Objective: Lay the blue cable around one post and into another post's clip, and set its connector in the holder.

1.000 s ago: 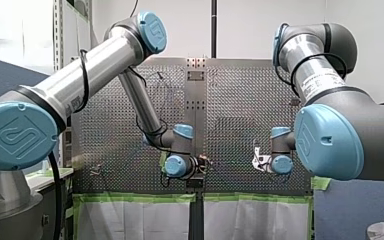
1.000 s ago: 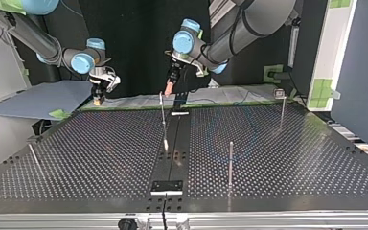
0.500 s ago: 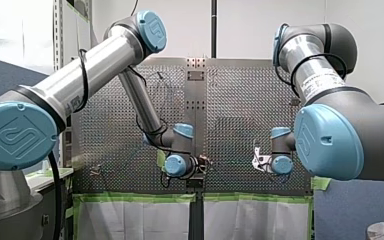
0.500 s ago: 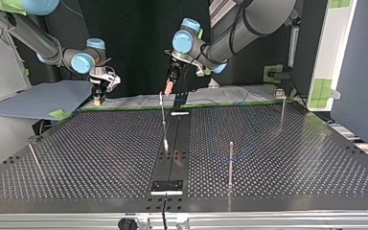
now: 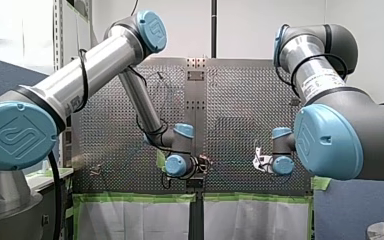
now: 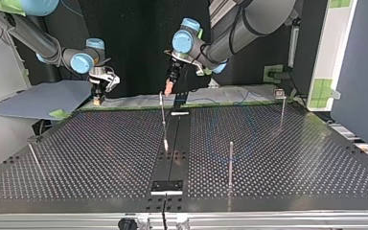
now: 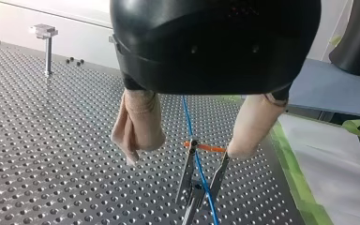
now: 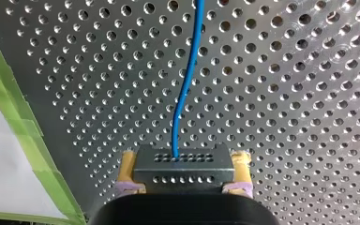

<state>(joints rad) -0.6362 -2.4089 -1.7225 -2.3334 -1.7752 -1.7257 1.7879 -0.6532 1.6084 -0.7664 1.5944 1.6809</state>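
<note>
risk first: my left gripper is released, its beige padded fingers spread wide on either side of the blue cable and, as far as i can see, not touching it. nothing steers the cable at the clip, where it appears to run down between the two prongs. if my right arm pulls at an angle, the cable could ride up and spring out of the fork. my right gripper is clenched on the connector, with yellow pads on its two short ends. a sideways tug from the cable could twist the block in that narrow hold and spoil its seating. materials: the cable is thin, smooth and springy, and holds a soft s-curve above the table in the right wrist view. the connector is a flat black rectangular block with two rows of small holes, and the cable leaves from its upper row. the clip is bare metal, a slim v-shaped fork, with an orange band across its tips. the table is dull grey perforated metal, edged with green tape. the left pads look soft and creased.
</note>
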